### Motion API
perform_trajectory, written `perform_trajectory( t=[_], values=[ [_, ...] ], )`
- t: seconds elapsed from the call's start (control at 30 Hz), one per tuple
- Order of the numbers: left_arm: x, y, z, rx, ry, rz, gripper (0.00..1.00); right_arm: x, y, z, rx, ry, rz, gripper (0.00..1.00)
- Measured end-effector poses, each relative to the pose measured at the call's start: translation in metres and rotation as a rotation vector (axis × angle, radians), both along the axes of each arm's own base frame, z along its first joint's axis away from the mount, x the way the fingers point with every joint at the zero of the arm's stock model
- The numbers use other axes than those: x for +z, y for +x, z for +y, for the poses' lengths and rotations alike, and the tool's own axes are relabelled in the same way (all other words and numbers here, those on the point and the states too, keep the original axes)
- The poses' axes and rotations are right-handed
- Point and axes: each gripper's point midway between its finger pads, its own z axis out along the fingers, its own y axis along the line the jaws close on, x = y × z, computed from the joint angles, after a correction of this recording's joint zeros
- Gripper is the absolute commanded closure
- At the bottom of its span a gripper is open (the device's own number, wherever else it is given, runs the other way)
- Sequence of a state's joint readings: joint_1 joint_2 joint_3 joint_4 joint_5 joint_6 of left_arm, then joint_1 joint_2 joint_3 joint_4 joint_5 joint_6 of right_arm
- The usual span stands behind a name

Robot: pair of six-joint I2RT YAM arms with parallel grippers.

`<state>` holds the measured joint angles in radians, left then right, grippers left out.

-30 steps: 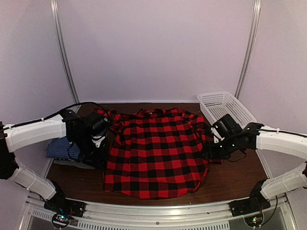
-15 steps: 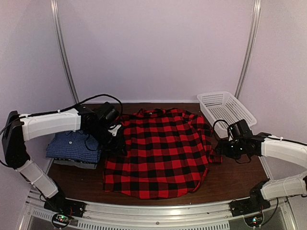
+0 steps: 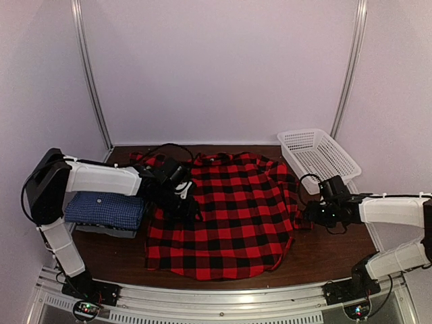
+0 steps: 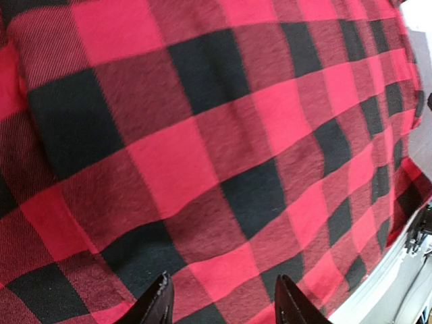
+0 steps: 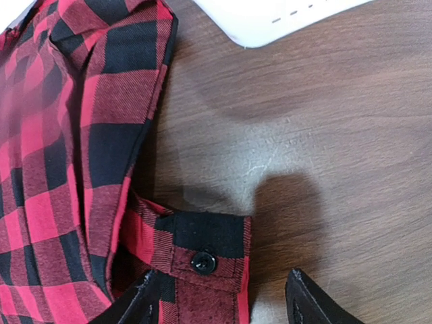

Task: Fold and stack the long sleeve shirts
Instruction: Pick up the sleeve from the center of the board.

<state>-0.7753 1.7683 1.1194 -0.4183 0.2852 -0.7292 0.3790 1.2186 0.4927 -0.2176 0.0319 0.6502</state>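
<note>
The red shirt (image 3: 229, 216) lies spread out flat in the middle of the table (image 3: 331, 250). The blue shirt (image 3: 104, 209) sits folded at the left, on top of what looks like a grey shirt (image 3: 108, 231). So I think two shirts are done and the red one is next. I am at the start of folding it.

My left gripper (image 3: 183, 197) hovers low over the left part of the red shirt. In the left wrist view its fingers (image 4: 158, 304) are apart and nothing is between them. It holds nothing.

My right gripper (image 3: 310, 214) is at the right edge of the red shirt, not far from the basket (image 3: 317, 152). In the right wrist view its fingers (image 5: 304, 297) are wide apart. The cuff (image 5: 202, 236) with its button (image 5: 203, 262) lies on the wood just in front of them. It has not grabbed the cuff yet.

Next I think I should go down on the cuff, pinch it, and bring the sleeve over onto the shirt. I must pinch only the cuff and not the cloth beside it. The left gripper needs an edge or a sleeve to pinch too, since flat cloth is hard to pick up. I cannot see the left sleeve well from here.
</note>
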Motion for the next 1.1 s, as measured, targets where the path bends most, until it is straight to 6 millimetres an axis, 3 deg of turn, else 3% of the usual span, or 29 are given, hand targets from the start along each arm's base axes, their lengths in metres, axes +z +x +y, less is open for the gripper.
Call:
perform_trajectory(
  t=[0.2,0.5,0.6,0.77,0.83,0.97,1.1],
  values=[
    [-0.036,-0.018,0.027,0.021,0.089,0.041,0.48,-0.016,-0.005,-0.001,0.003,-0.015,0.036,0.35],
    [-0.038,-0.021,0.048,0.056,0.081,0.002,0.48,-0.024,0.002,0.011,0.031,-0.041,0.024,0.41],
    [-0.038,-0.020,0.060,0.078,0.085,0.002,0.48,-0.024,0.004,0.015,0.037,-0.040,0.016,0.53],
    [-0.038,-0.017,0.068,0.086,0.091,-0.004,0.48,-0.025,0.004,0.016,0.037,-0.045,0.022,0.88],
    [-0.038,-0.017,0.068,0.083,0.093,-0.005,0.48,-0.026,0.002,0.014,0.033,-0.057,0.037,0.97],
    [-0.038,-0.017,0.068,0.079,0.094,-0.007,0.48,-0.011,0.004,0.008,0.023,-0.097,0.039,1.00],
    [-0.037,-0.017,0.068,0.076,0.097,-0.008,0.48,0.036,0.015,0.006,0.008,-0.106,-0.049,1.00]
  ],
)
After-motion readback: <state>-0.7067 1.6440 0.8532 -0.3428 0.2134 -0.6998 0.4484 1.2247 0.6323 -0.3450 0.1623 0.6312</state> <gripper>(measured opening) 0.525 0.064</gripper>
